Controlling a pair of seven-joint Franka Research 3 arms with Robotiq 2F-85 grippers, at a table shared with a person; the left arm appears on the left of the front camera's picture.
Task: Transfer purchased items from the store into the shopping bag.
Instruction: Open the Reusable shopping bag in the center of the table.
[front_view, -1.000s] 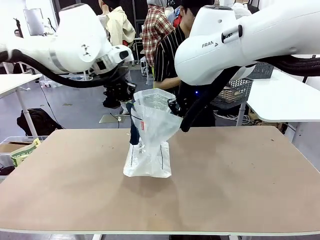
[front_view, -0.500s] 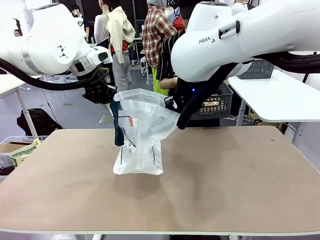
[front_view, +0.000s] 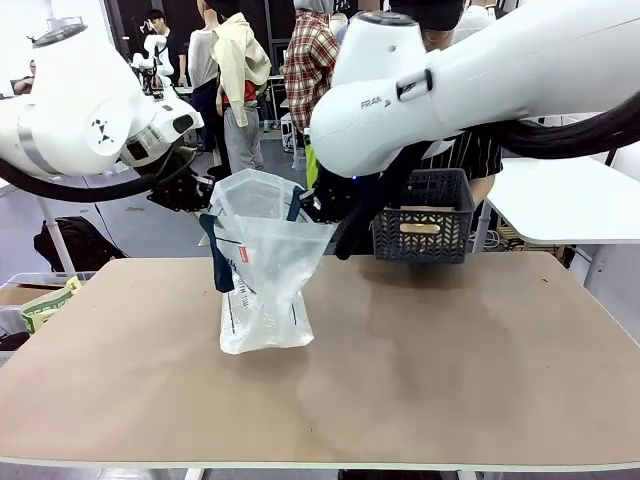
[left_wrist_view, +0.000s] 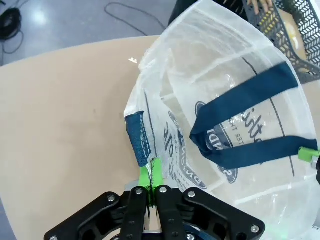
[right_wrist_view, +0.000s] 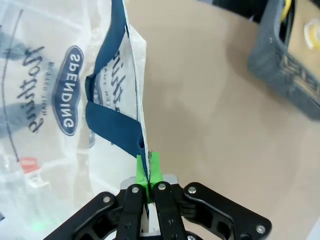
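Note:
The shopping bag (front_view: 262, 275), translucent white with dark blue handles, stands on the table left of centre, its mouth held open. My left gripper (front_view: 203, 196) is shut on the bag's left rim, seen close up in the left wrist view as my left gripper (left_wrist_view: 151, 176) pinching the bag (left_wrist_view: 225, 90) beside a handle end. My right gripper (front_view: 322, 207) is shut on the opposite rim; the right wrist view has my right gripper (right_wrist_view: 148, 172) clamping the bag (right_wrist_view: 45, 100) edge at a handle. The purchased items (front_view: 420, 228) lie dimly seen inside a mesh basket.
A dark grey mesh basket (front_view: 425, 215) is at the table's far edge, right of the bag, with a person's hand (front_view: 486, 190) at its side. It also shows as the basket (left_wrist_view: 295, 25) and the basket (right_wrist_view: 292, 60) in the wrist views. Bare tabletop (front_view: 450, 370) spreads right and front.
Both arms have carried the open bag leftward along the table. The person has brought the mesh basket down to the table's far edge, right of the bag.

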